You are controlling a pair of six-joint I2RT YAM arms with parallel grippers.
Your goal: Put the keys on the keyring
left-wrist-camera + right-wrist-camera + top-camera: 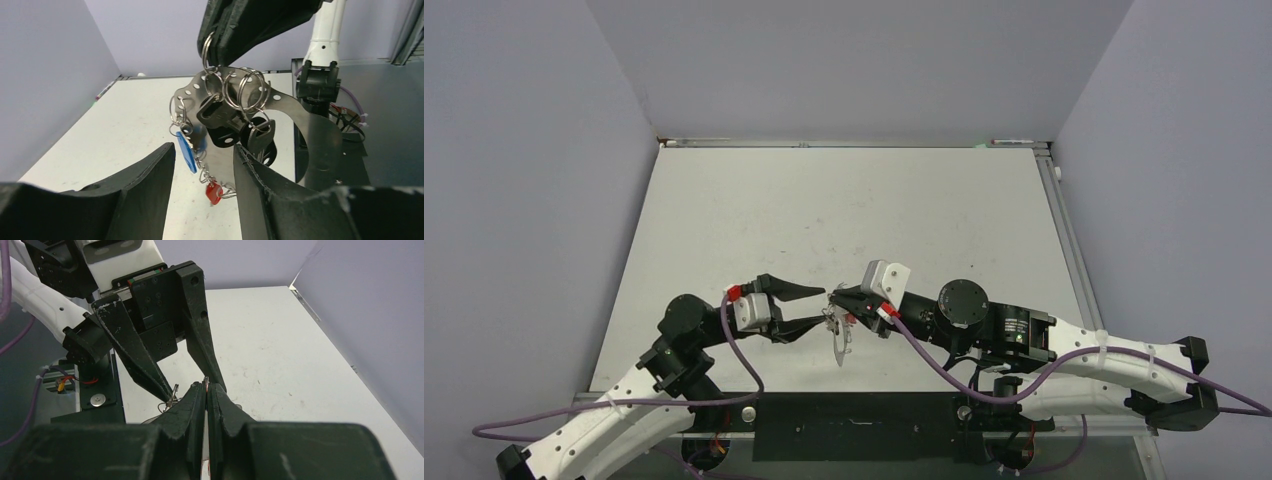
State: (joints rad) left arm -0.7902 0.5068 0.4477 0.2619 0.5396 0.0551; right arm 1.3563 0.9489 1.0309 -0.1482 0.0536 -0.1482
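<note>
The right gripper (834,298) had its fingers closed tight, pinching the keyring (322,135) by a small split ring (209,49) at its top. The keyring, a flat silvery band with holes along its rim, hung free above the tabletop (844,210), near the middle of the near edge. Its long axis ran downward from the pinch toward the tabletop. In the top view it showed almost edge-on as a thin sliver, while its broad face was turned toward the left wrist camera.

The keys (220,117), with dark heads, hung on split rings through the upper part of the band, their heads up at the rings. A blue tag (186,152) dangled lower on the side toward the far edge, and a red tag (213,192) hung at the bottom of a short chain.

The left gripper (823,307) reached in from the left with its fingers (150,180) apart, holding nothing. They flanked the lower part of the bunch; whether either one touched it could not be told.
</note>
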